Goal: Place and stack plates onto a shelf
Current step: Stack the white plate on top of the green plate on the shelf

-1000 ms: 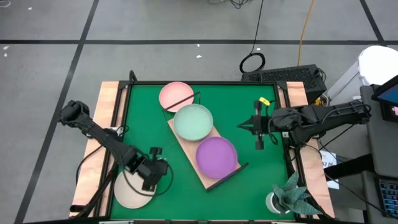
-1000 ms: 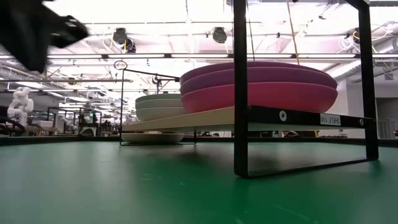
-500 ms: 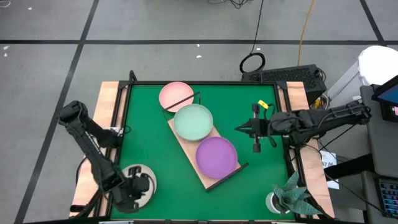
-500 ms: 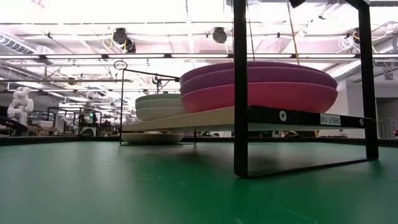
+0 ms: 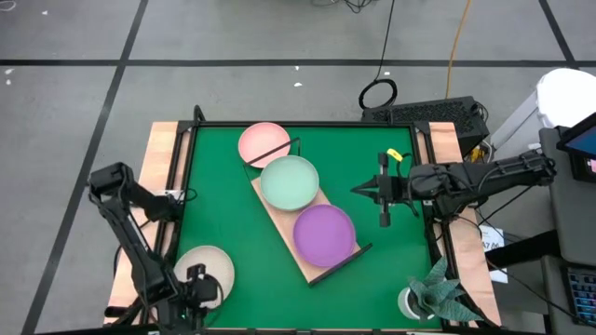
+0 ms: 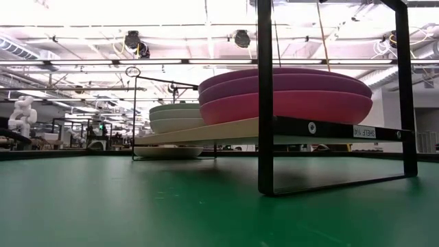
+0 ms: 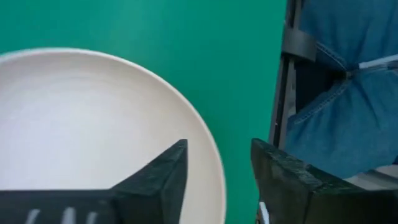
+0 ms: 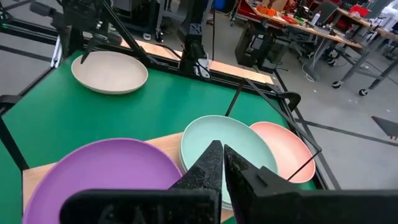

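Looking down from above, I see my left gripper (image 5: 196, 287) by the beige plate (image 5: 207, 268) at the table's near left corner, and the right gripper (image 5: 385, 220) pinched tight beside the shelf (image 5: 282, 221). Down low, pink and purple plates (image 6: 285, 95) sit stacked on the shelf. My left wrist camera shows the fingers (image 7: 163, 177) parted around the beige plate's rim.

A plain green mat (image 5: 233, 214) covers the table. On the pale wood shelf (image 5: 279, 228) with its black wire frame, the near stack is topped purple (image 5: 324, 234) over magenta (image 6: 288, 106), the far stack mint (image 5: 289, 181). A salmon pink plate (image 5: 261, 141) sits beyond, a beige plate (image 5: 207, 265) near left. Both arms are dark.
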Tool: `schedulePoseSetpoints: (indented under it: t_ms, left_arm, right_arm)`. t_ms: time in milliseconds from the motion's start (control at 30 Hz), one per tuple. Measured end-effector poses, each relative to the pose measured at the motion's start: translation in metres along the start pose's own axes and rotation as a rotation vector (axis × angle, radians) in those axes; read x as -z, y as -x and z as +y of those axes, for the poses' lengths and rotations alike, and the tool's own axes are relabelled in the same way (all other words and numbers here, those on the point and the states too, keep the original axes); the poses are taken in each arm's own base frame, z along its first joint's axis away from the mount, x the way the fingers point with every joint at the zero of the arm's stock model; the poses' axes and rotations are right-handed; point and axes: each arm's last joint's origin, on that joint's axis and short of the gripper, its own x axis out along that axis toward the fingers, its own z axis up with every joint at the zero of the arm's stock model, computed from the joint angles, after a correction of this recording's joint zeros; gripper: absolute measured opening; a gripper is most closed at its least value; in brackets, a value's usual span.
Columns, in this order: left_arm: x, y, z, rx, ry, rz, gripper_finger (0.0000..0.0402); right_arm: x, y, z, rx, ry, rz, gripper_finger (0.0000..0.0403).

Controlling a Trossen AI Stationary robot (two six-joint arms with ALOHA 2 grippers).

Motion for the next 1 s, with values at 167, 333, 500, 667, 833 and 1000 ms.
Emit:
schedulePoseSetpoints:
  t_ms: [167, 333, 500, 667, 833, 1000]
  left_arm:
    - [0.004, -0.014, -0.006, 0.007, -0.003, 0.002, 0.0214]
    - [0.007, -0.022, -0.005, -0.027, -0.004, 0.013, 0.0209]
    - [0.007, -0.023, -0.005, -0.029, 0.042, 0.013, 0.0193]
    - [0.014, -0.022, -0.006, -0.028, 0.034, 0.02, 0.017]
    - [0.022, -0.021, -0.008, -0.028, 0.052, 0.028, 0.014]
    - [0.032, -0.018, -0.009, -0.037, 0.053, 0.043, 0.0129]
  right_arm:
    - [0.0, 0.0, 0.0, 0.002, 0.036, 0.0, 0.0]
    - [0.0, 0.0, 0.0, 0.003, 0.066, -0.004, 0.0]
    - [-0.001, 0.0, 0.0, 0.005, 0.077, -0.012, 0.0]
    - [-0.001, 0.0, 0.0, 0.004, 0.075, -0.013, 0.0]
    - [-0.001, 0.0, 0.0, 0.002, 0.059, -0.014, 0.0]
    - [-0.001, 0.0, 0.0, 0.001, 0.046, -0.013, 0.0]
